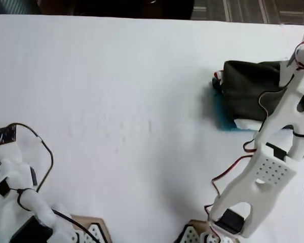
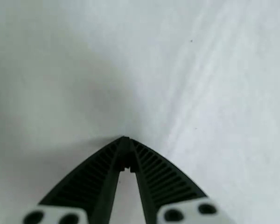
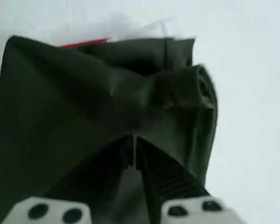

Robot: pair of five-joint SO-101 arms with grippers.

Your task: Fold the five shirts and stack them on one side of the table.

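**Right hand over the stack, left hand far off**

The stack (image 1: 232,121) sits by the bench's (image 1: 116,101) right edge, toward the far right corner. A dark shirt (image 1: 248,88) lies on top. A blue layer (image 1: 223,117) and a white one (image 1: 245,124) show at its near side, and a red edge (image 3: 84,43) shows in the right wrist view. I cannot count five layers.

The right hand (image 3: 133,140) hangs directly above the dark shirt. Its tips are closed together and no cloth is visible between them. The shirt's rolled fold (image 3: 200,88) lies just beyond the tips and off to one side.

The left hand (image 2: 125,142) is also closed and empty, over bare bench at the near left corner, well apart from the stack.

Any tidying or pressing of the stack would therefore fall to the right arm (image 1: 263,172), working straight down. That arm covers part of the shirt, so I cannot tell its long axis.
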